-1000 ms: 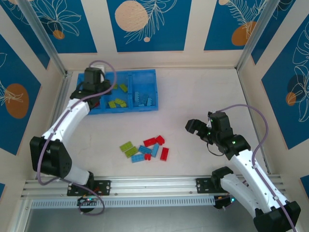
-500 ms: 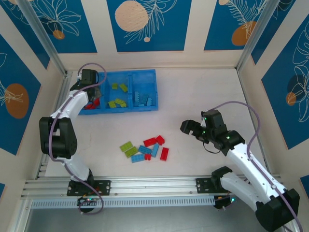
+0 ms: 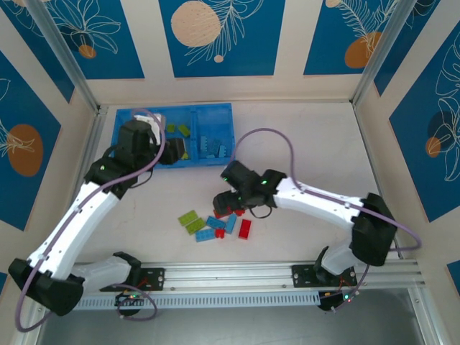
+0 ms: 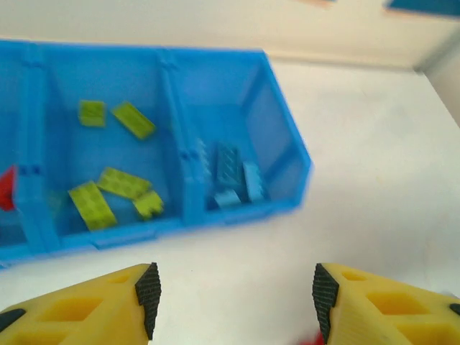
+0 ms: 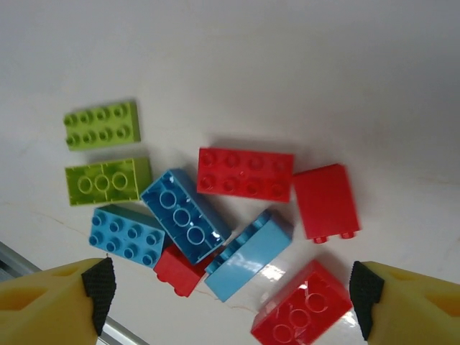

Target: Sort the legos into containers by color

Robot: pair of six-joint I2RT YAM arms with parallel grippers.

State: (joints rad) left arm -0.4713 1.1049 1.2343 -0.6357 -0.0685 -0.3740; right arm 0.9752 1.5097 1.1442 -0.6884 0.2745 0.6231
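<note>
The long blue tray (image 3: pixel 215 108) sits at the far left of the white table (image 3: pixel 309 144), and it has three boxes side by side. The left gripper (image 4: pixel 235 295) hangs just in front of the tray, on the near side, above bare table. Its two yellow fingers (image 4: pixel 86 313) are apart and there is nothing between them. In the left wrist view the middle box holds five green bricks (image 4: pixel 122 183) lying flat and spread out. The right box holds a few blue bricks (image 4: pixel 230 172) bunched close together near the front wall. A bit of a red brick (image 4: pixel 6 188) peeks out of the left box. The rest of the legos lie in a loose pile (image 3: pixel 215 221) on the table, well apart from the tray. The right gripper (image 5: pixel 231 291) hangs right over this pile with its own fingers (image 5: pixel 43 305) wide apart, one on each side, and it holds nothing. In the right wrist view the pile has two green ones (image 5: pixel 100 124) side by side at the left, three blue ones (image 5: pixel 185 215) in the middle and four red ones (image 5: pixel 244 172). One blue brick lies tipped on its side. One small red brick is partly tucked under the blue ones
</note>
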